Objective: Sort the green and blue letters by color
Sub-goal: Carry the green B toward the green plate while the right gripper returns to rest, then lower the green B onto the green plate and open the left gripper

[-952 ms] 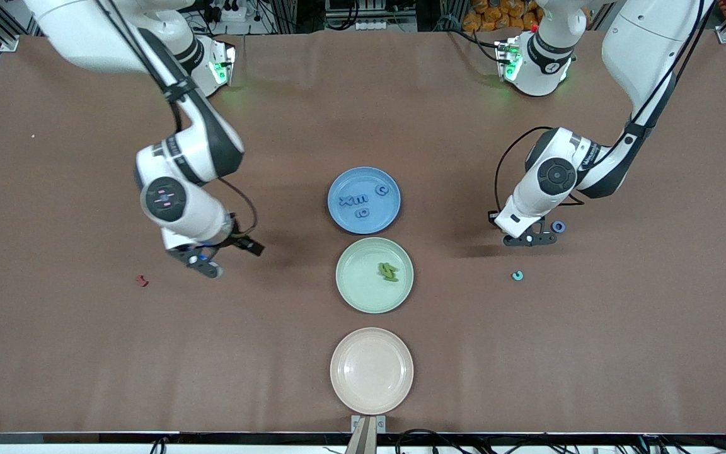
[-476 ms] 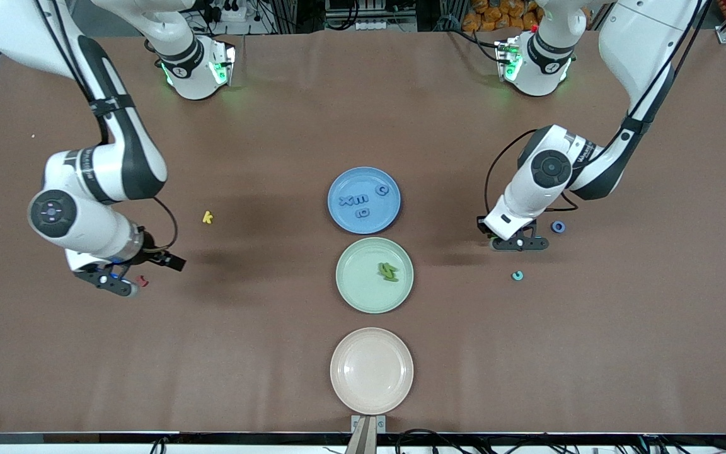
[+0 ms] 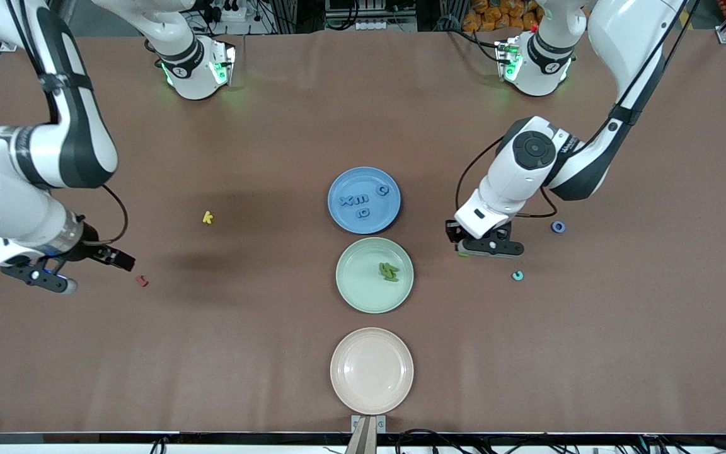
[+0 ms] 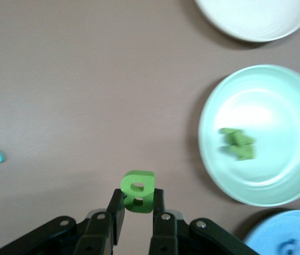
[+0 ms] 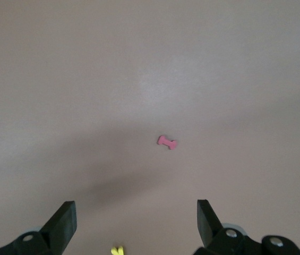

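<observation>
**Green letter clamped in the left gripper, beside the green plate**

Green chunky toy letter (image 4: 138, 190), with 2 holes like a B, sits pinched between the fingers of the left gripper (image 3: 488, 247), which is up over bare table just beside the pale green round plate (image 3: 355, 296), toward the left arm's end of the table.

Taking the front view from its left edge: the right gripper (image 3: 40, 276) is over the brown table (image 3: 212, 353) well away from the green plate, toward the right arm's end, its fingers spread wide and holding nothing. A small dark red letter (image 3: 142, 280) lies between that gripper and the green plate. A yellow letter k (image 3: 208, 217) lies farther from the front camera than the green plate.

Next come 3 plates in a row. The blue round plate (image 3: 341, 186), almost touching the green plate's rim, holds 4 blue letters (image 3: 362, 202). The green plate holds green letters (image 3: 389, 272) in a small heap. A cream round plate (image 3: 344, 384) lies nearer the camera than the green plate.

A teal letter (image 3: 517, 275) and a blue ring-shaped letter (image 3: 558, 226) lie on the table past the left gripper.
</observation>
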`<state>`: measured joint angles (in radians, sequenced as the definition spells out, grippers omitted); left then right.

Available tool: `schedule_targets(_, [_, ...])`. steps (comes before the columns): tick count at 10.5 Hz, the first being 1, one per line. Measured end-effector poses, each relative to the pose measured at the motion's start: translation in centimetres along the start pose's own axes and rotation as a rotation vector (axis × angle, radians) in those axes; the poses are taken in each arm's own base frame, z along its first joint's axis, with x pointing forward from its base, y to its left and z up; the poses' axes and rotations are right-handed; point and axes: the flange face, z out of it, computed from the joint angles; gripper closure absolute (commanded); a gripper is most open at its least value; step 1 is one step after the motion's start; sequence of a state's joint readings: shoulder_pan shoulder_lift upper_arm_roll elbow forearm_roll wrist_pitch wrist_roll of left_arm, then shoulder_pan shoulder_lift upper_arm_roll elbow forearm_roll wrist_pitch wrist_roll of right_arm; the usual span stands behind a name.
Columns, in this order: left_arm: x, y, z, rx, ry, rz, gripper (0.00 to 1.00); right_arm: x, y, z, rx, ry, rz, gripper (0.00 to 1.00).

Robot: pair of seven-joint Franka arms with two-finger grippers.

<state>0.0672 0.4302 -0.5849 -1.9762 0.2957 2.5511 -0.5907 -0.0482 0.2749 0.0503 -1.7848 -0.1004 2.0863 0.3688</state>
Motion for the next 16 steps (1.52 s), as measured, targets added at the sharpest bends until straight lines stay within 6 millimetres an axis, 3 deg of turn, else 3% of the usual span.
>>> schedule_targets(2, [0.6, 4.9, 0.4, -0.062, 0.004, 0.013, 1.00, -0.1, 1.2, -6.0, -0.027, -0.049, -0.041, 0.00])
schedule_targets(4, [0.4, 10.3, 1.8, -0.122, -0.011, -0.023, 1.00, -0.6, 2.3, -13.7, -0.039, -0.071, -0.045, 0.00])
schedule_targets(5, [0.5, 11.9, 2.8, -0.144, -0.021, -0.033, 1.00, -1.3, 2.8, -16.9, -0.037, -0.065, -0.042, 0.00])
schedule_targets(7, [1.4, 12.4, 5.9, -0.136, -0.030, -0.043, 1.00, -2.8, 3.4, -21.0, -0.017, -0.047, -0.034, 0.00])
schedule_targets(9, [1.7, 12.4, 9.1, -0.078, -0.018, -0.029, 1.00, -4.3, 4.4, -23.8, -0.004, -0.047, -0.023, 0.00])
schedule_targets(12, [2.0, 12.6, 10.3, -0.037, 0.005, -0.014, 1.00, -5.6, 6.0, -26.6, 0.010, -0.026, -0.001, 0.00])
schedule_targets(14, [1.9, 12.1, 11.0, -0.029, -0.003, -0.015, 1.00, -5.6, 6.0, -26.2, 0.011, -0.034, -0.006, 0.00])
schedule_targets(16, [1.7, 12.1, 11.7, -0.027, -0.011, -0.016, 0.96, -5.4, 5.8, -24.2, 0.002, -0.071, -0.016, 0.00])
